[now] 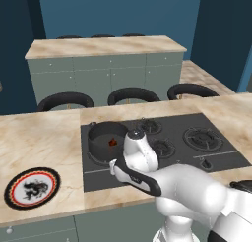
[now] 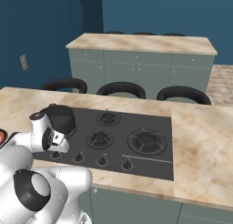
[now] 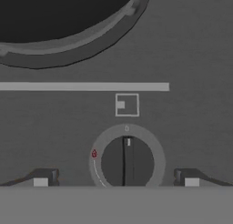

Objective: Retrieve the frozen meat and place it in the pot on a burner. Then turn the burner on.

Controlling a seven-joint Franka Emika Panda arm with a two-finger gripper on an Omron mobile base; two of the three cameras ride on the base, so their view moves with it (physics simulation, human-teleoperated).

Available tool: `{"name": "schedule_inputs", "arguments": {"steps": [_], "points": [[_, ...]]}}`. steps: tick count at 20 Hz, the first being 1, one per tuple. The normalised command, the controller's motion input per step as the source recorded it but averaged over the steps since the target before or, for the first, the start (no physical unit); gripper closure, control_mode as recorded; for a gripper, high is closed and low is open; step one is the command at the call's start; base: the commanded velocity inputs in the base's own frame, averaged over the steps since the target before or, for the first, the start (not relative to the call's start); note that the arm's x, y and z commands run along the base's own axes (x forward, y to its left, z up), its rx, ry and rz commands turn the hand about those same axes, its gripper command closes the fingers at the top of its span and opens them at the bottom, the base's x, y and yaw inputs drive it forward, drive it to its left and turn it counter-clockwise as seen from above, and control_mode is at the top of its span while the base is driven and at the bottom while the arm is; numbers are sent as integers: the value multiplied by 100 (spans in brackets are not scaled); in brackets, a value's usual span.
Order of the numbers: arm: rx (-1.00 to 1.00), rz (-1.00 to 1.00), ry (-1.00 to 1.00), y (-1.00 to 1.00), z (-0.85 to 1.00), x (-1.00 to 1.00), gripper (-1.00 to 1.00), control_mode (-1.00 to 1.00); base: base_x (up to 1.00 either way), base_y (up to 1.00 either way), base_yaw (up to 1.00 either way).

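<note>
The marble counter [image 1: 39, 137] carries a black cooktop [image 1: 197, 152] set into it, with dark stools [image 1: 133, 95] along its far edge and an island [image 1: 103, 64] beyond. On the cooktop's left burner stands the pot [image 1: 103, 140] — wide, dark grey, low-walled — and the frozen meat [image 1: 112, 142] lies inside it as a small reddish chunk. A round patterned plate [image 1: 32, 188] sits on the counter well left of the cooktop. The gripper [image 3: 116, 180] hangs just over a burner knob [image 3: 127, 162] below the pot, jaws spread wide, its fingertips [image 3: 45, 176] flanking the knob without touching it.
</note>
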Motion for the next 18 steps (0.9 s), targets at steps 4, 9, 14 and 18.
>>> {"name": "schedule_inputs", "arguments": {"steps": [4, 9, 14, 18], "points": [[0, 0, 0, -13, -24, 6, -100, -100, 0, 0, 0], [0, 0, -3, -19, -25, 0, -100, -100, 0, 0, 0], [2, 0, -1, -11, -12, 0, -100, -100, 0, 0, 0], [0, 0, 0, -24, -24, 0, -100, -100, 0, 0, 0]]}}
